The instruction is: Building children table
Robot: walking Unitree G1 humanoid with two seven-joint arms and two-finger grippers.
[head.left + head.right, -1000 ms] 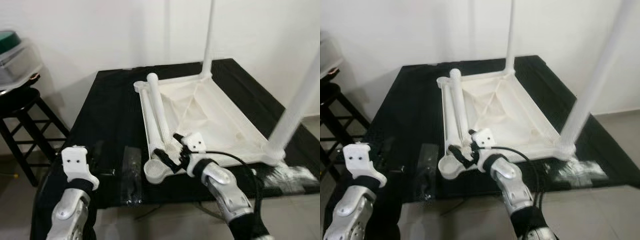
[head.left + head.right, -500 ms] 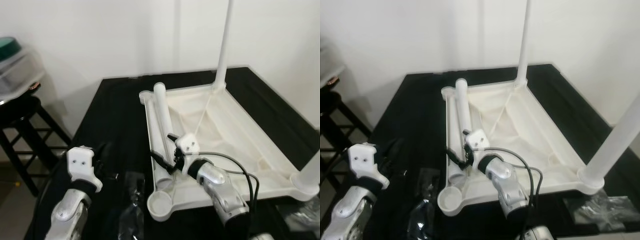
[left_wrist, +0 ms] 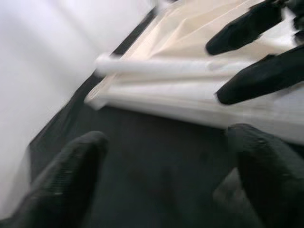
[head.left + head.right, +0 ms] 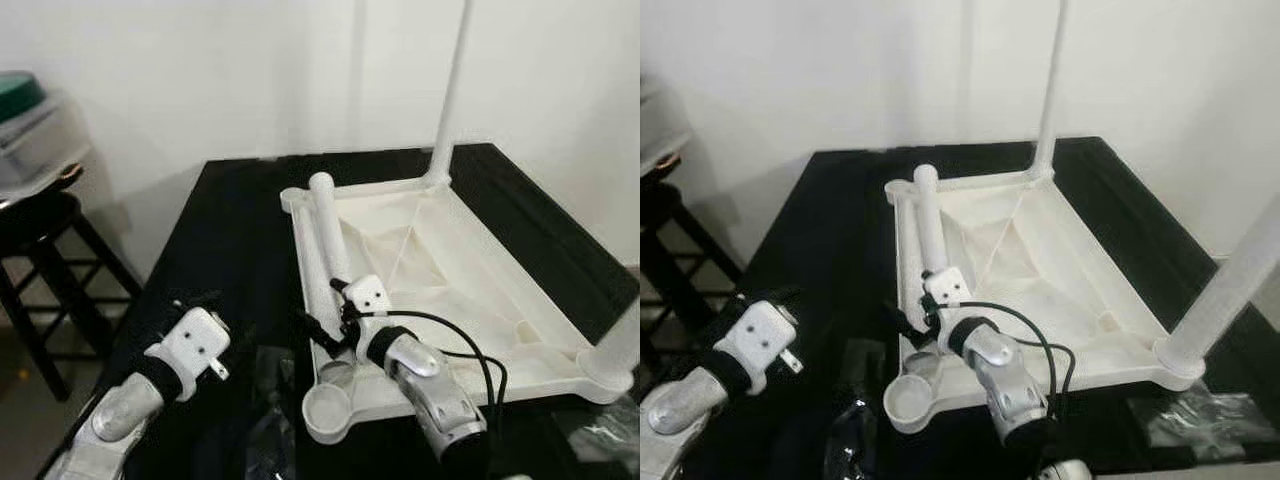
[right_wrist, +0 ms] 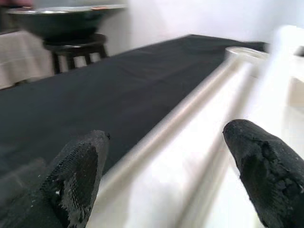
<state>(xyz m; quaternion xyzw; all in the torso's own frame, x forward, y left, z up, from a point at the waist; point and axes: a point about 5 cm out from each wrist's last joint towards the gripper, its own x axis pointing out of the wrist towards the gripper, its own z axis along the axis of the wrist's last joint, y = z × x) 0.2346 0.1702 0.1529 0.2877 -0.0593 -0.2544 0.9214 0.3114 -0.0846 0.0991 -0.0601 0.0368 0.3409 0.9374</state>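
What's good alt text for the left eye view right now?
The robot's right gripper reaches with open fingers to the loose white plastic table leg lying along the left rim of an upturned white plastic children's tabletop on a black table. Two legs already stand upright in its right corners; the left gripper hovers over the black surface.

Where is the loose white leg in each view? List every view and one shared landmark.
Left eye view: loose white leg, centre, on upturned tabletop.
Right eye view: leg left of centre.
Left wrist view: leg crosswise beyond left gripper.
Right wrist view: leg blurred, at right gripper.
Landmark: black table.
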